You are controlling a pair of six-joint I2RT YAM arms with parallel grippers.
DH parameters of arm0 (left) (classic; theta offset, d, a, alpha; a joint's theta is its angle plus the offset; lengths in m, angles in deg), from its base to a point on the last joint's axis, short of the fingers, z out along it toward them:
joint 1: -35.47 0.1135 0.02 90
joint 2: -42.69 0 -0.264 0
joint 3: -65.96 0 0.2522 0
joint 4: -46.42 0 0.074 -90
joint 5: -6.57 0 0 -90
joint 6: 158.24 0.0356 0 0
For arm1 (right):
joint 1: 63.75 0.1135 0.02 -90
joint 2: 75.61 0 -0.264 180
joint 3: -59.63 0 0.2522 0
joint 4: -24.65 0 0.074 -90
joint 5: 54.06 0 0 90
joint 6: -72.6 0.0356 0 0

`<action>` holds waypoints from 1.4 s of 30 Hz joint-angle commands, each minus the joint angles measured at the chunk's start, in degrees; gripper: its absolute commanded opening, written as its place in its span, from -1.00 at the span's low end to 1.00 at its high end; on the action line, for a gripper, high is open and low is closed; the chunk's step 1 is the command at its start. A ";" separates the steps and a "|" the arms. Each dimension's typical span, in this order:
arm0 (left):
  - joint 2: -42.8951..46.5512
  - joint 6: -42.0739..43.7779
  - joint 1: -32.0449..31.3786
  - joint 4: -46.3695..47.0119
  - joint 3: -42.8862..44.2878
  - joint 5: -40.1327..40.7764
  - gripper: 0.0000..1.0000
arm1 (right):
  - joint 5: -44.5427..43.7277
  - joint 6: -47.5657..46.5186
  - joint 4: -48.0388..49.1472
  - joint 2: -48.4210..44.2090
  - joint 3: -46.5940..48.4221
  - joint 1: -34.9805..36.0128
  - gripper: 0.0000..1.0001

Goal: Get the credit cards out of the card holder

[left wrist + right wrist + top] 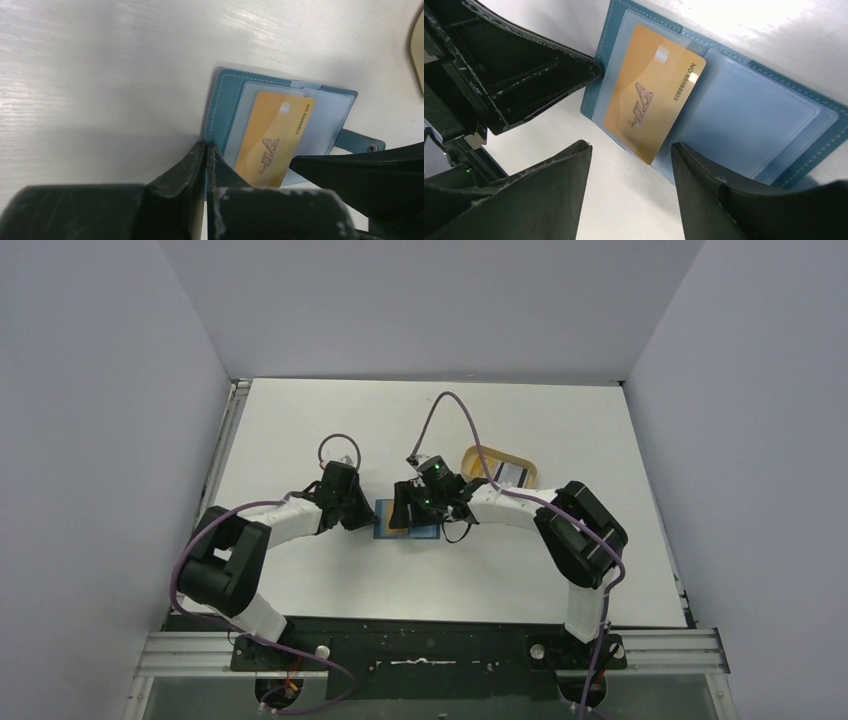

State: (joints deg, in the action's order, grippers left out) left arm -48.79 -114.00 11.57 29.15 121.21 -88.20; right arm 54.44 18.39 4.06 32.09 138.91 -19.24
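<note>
We reckon left gripper [206, 146], jaws together, pins wallet [225, 100] edge so it won't slide; right gripper [630, 147], jaws apart, straddles card [649, 100] corner.

Grippers crowd the open card holder [744, 115]
The left gripper [206, 150], jaws closed, blocks the holder's left edge; the right gripper [630, 150], jaws parted, hangs over the gold card [651, 95]. A tan tray [498, 468] stands behind at right; passage lies over the table [450, 580] in front.

I read "VIP" in slanted raised letters at the middle of the gold credit card [649, 95] in the card holder [754, 115]. Toward two o'clock, its long edge carries "NO:" and eights ending 03.
</note>
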 commanded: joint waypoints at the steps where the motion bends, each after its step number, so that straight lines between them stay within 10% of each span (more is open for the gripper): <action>1: -2.05 0.93 -0.09 -1.85 -1.03 1.56 -1.00 | 4.61 4.50 11.20 1.29 -1.91 0.16 0.21; 23: -0.17 1.20 -0.09 -2.67 -1.59 1.41 -1.00 | 11.99 26.91 60.28 3.95 -13.88 0.40 -0.04; 34: 0.36 1.20 -0.09 -2.94 -1.86 1.45 -1.00 | 2.57 17.51 22.90 3.68 -4.43 1.03 0.04; 42: -0.01 1.27 -0.09 -2.73 -1.57 1.22 -1.00 | -1.63 18.39 17.12 4.74 -4.57 0.86 0.03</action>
State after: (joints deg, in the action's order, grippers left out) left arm -48.29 -113.58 12.18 29.76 120.82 -86.06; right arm 56.87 37.28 24.30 35.83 132.79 -18.65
